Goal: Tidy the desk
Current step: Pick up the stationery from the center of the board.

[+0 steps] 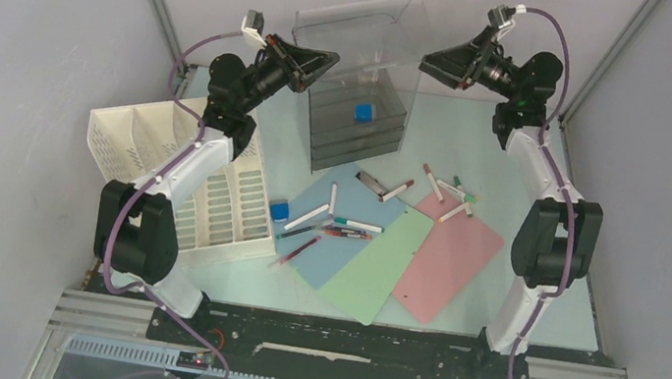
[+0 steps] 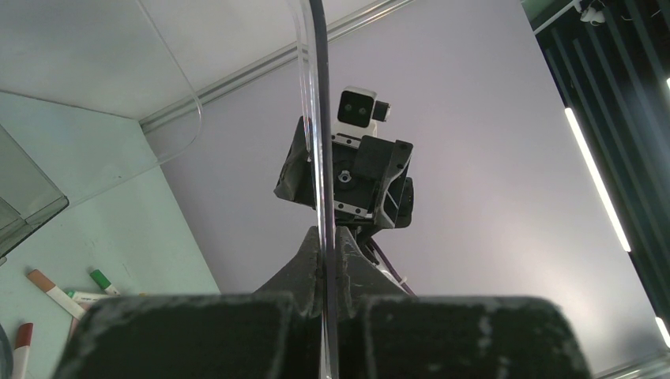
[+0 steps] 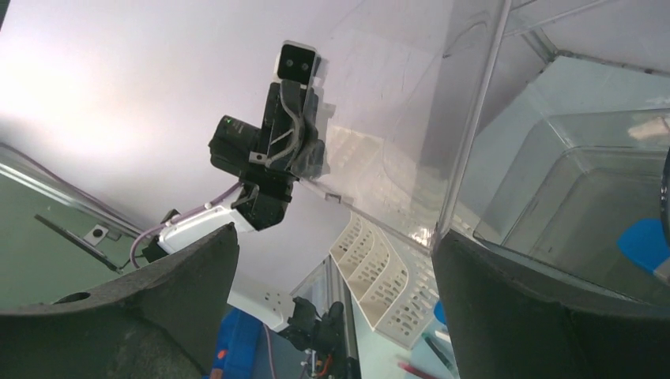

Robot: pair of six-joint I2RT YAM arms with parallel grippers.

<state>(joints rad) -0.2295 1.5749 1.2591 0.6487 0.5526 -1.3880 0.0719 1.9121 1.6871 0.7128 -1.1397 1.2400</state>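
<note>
The desk is a pale mint-green top with grey walls around it. At its back centre stands a clear plastic drawer box with a small blue cube inside. My left gripper is shut on the box's upper left wall; in the left wrist view that thin clear wall runs straight between the fingertips of the left gripper. My right gripper hangs open by the box's upper right edge. In the right wrist view the right gripper holds nothing, with the box's corner just right of centre.
A white slotted file rack lies at the left. Blue, green and pink sheets lie mid-desk with several markers scattered over them. A small blue block sits by the rack. A black rail runs along the front.
</note>
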